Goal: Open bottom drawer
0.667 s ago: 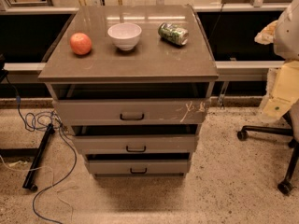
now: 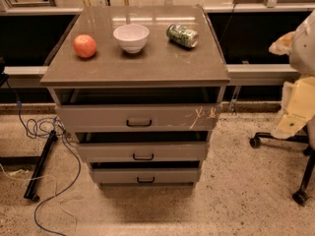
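Note:
The bottom drawer [image 2: 167,176] is the narrowest and lowest of three grey-brown drawer fronts in the cabinet, plain, with a small dark bar handle [image 2: 145,180] at its centre. A dark gap shows above its front. My gripper [image 2: 288,124] is at the right edge of the camera view, at the lower end of my pale arm [image 2: 302,90]. It hangs well to the right of the cabinet and above the bottom drawer's level, touching nothing.
Above are the mid-width drawer [image 2: 172,152] and the widest drawer [image 2: 98,118] with pale scratches. On the cabinet top [image 2: 162,63] lie a red apple [image 2: 85,45], a white bowl [image 2: 131,37] and a green can [image 2: 182,35]. Cables [image 2: 44,132] trail at left; a chair base [image 2: 295,141] stands at right.

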Robot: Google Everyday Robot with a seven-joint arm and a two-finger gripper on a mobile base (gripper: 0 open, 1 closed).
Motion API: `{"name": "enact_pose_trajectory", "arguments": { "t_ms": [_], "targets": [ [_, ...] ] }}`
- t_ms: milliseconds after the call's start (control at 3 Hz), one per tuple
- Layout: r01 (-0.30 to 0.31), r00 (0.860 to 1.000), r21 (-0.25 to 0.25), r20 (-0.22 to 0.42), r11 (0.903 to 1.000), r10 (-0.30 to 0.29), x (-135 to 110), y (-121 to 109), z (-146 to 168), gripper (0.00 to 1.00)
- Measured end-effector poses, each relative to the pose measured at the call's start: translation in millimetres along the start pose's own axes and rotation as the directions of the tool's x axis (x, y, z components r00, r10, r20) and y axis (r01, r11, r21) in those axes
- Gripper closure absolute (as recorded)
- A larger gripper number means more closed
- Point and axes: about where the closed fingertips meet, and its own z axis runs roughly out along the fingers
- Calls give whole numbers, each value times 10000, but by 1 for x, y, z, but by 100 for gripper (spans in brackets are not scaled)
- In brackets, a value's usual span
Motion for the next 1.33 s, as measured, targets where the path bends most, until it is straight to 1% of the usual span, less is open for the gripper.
{"name": "enact_pose_trajectory", "arguments": {
  "t_ms": [333, 667, 1000, 1333],
  "targets": [
    [32, 9963, 6, 854, 10000, -32, 8, 20, 25, 0],
    [-326, 9700, 53, 2414, 9995, 304, 16, 37, 60, 0],
    [-608, 9393, -274, 3366, 9978, 665, 8, 53, 88, 0],
    [-609, 9393, -275, 3366, 9978, 666, 8, 53, 88, 0]
  ]
}}
